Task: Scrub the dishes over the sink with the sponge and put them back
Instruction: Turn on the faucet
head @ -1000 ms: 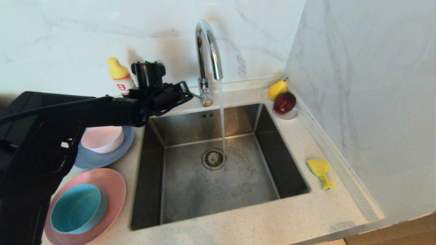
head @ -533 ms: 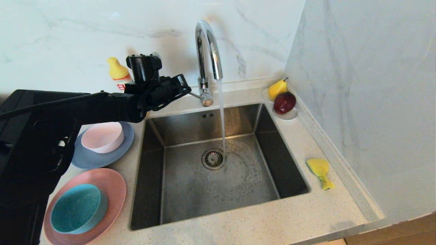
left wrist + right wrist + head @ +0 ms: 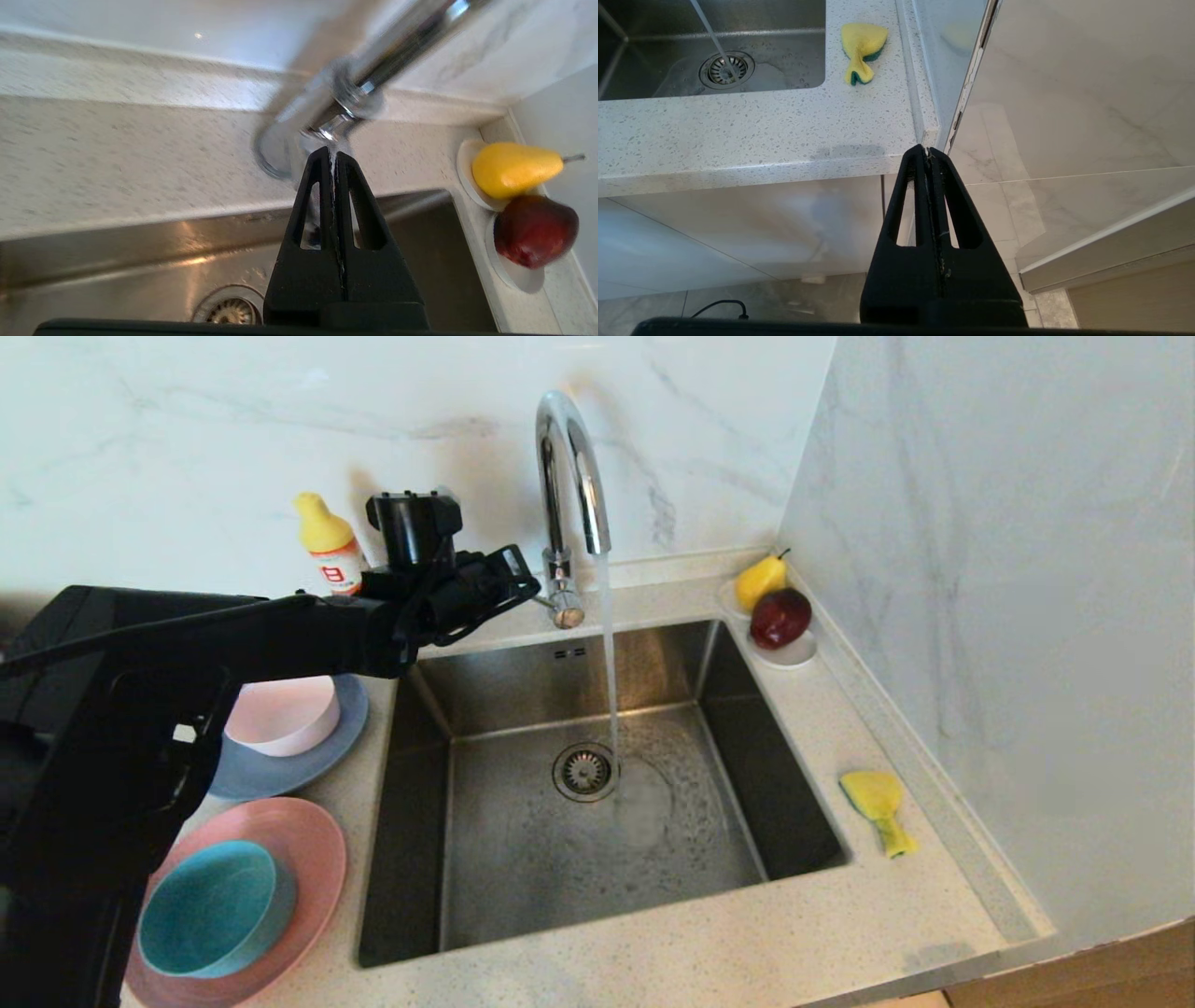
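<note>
yellow bottle (image 3: 327,547), pear (image 3: 759,581), red apple (image 3: 780,617), saucer (image 3: 792,656)

The steel sink (image 3: 597,859) takes a running stream beside its round drain; left of it, the pale pink bowl (image 3: 285,714) sits upright on the grey-blue plate (image 3: 308,761); nearer, the teal bowl (image 3: 215,910) sits on the pink plate (image 3: 313,854); the yellow sponge (image 3: 878,807) lies flat on the right.

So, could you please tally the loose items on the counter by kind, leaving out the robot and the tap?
Plates: 2, pink plate and grey-blue plate.
Bowls: 2, teal bowl and pale pink bowl.
Saucers: 2, white saucers.
Fruit: 2, pear and red fruit.
Sponge: 1, sponge.
Bottle: 1, yellow bottle.
Total: 10
</note>
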Motion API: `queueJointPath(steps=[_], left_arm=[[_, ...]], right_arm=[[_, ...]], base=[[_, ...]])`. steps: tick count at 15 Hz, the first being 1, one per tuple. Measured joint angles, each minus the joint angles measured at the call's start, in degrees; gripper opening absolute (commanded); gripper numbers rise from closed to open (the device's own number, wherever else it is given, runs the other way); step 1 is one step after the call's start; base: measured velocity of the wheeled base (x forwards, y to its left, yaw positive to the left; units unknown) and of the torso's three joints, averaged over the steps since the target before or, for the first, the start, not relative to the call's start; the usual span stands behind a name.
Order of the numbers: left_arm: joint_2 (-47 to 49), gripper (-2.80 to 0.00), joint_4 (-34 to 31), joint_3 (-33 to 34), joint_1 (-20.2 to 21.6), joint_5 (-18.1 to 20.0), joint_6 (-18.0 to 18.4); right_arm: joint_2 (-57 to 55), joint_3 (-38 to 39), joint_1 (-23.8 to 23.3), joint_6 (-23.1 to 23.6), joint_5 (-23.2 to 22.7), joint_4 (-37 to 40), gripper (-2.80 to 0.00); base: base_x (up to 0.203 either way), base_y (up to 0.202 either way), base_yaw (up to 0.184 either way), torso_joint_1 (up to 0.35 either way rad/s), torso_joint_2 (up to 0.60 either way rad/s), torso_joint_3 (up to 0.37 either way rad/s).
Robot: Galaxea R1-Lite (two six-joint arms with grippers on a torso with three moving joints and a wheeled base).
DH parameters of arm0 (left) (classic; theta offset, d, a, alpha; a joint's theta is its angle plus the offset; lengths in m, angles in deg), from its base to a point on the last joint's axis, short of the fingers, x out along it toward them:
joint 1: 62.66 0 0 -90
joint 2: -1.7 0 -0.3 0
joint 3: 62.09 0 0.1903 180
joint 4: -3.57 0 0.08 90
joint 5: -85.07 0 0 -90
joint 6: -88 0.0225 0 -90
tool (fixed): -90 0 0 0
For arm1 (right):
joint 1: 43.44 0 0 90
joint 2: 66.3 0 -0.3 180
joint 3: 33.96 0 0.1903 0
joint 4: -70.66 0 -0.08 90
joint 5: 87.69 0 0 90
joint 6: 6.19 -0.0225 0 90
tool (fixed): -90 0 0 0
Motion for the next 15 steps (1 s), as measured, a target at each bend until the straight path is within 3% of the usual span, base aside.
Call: queueJointPath(steps=[15], left_arm=[[0.23,-2.80,1.99,4.34,-0.52,-1.02,0.20]], right_arm=[[0.00,0.00,0.02,-0.01,0.00,0.00,-2.80]], base=[[0.000,0.000,0.000,0.000,0.00,0.000]])
